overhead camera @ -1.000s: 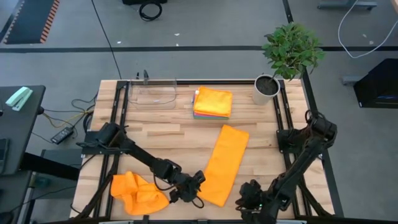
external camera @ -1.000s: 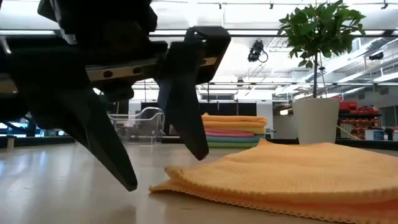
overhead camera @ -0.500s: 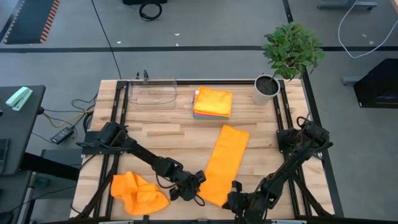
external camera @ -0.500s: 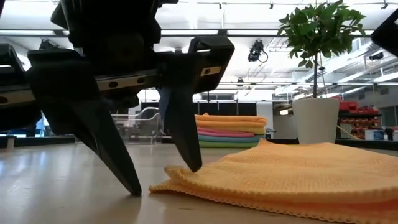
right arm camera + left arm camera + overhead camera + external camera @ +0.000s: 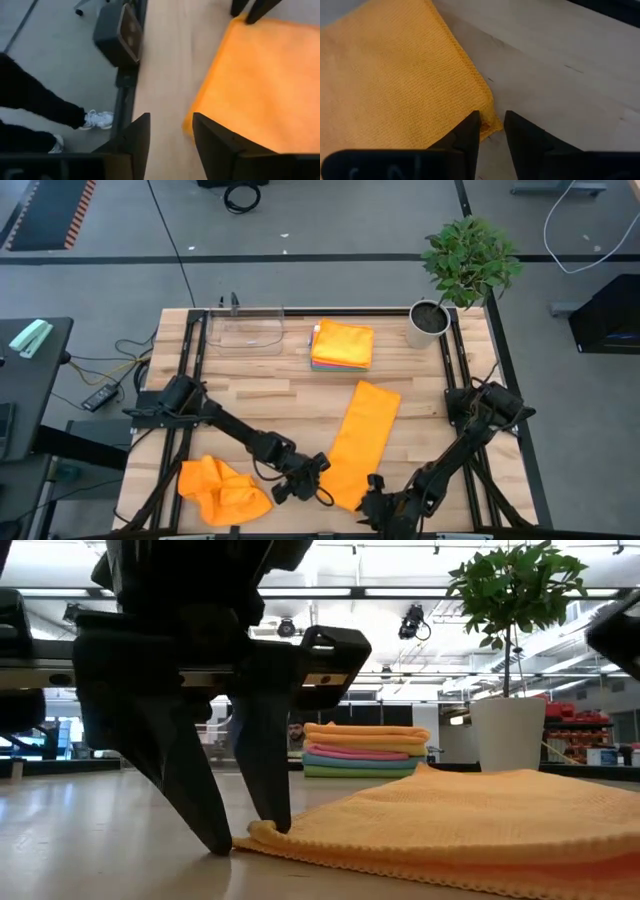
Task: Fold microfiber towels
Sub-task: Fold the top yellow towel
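Observation:
A bright orange towel (image 5: 362, 442), folded into a long strip, lies flat on the table, running from the middle to the near edge. My left gripper (image 5: 318, 472) stands at the strip's near left corner, its fingers closed in on it (image 5: 492, 129). My right gripper (image 5: 372, 490) is open at the strip's near right corner (image 5: 192, 125), one finger on either side; I cannot tell whether it touches. A second orange towel (image 5: 222, 492) lies crumpled at the near left. A stack of folded towels (image 5: 342, 345) sits at the far middle. My left gripper has the strip's near left corner (image 5: 490, 117) between its two fingers, at their free ends (image 5: 272, 820). The fingers point steeply down from above. The corner is bunched up a little between the tips (image 5: 258, 830), and the rest of the strip lies flat on the table.
A clear plastic tray (image 5: 245, 332) stands at the far left and a potted plant (image 5: 432, 320) at the far right. A person's dark legs and white shoes (image 5: 95, 119) show on the floor beside the table's near edge.
My left gripper has come down onto the table and its fingers have closed in on the strip's near left corner, bunching it slightly. My right gripper has moved toward the table's left, up to the strip's near right corner.

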You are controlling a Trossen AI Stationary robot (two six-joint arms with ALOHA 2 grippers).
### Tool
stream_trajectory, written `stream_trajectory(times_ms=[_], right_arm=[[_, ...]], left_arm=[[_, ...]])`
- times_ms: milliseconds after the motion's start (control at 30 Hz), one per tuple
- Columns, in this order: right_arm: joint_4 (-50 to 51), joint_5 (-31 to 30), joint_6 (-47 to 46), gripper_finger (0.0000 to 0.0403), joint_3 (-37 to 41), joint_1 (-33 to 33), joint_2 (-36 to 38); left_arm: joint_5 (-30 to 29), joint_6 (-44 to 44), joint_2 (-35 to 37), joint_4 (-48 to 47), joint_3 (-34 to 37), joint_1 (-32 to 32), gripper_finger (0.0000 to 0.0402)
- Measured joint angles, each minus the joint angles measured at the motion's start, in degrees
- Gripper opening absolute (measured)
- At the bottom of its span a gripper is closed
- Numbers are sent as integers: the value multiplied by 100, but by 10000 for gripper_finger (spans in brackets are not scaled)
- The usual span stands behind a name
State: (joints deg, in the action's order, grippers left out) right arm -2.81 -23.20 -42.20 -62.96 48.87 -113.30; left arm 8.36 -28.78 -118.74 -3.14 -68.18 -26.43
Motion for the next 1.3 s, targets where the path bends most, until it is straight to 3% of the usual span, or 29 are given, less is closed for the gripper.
stream_trajectory(times_ms=[200, 633, 967, 1133, 1200, 1300], right_arm=[[-11, -32, 81, 176, 0, -149, 0], [-13, 211, 187, 176, 0, -186, -6], [-175, 315, -334, 175, -37, -180, -628], [-11, 209, -272, 138, -37, -180, -599], [57, 182, -262, 107, -35, -180, -599], [124, 165, -310, 53, -27, -175, -598]], left_arm=[[-6, 181, -4, -7, 6, 0, 91], [-39, 267, -4, -9, 11, 0, 89], [-60, 355, -4, -9, 15, -5, 85], [-64, 418, -4, -13, 15, -9, 40], [-59, 486, -8, 2, 15, -7, 15], [-62, 748, -8, 4, 15, -7, 11]])
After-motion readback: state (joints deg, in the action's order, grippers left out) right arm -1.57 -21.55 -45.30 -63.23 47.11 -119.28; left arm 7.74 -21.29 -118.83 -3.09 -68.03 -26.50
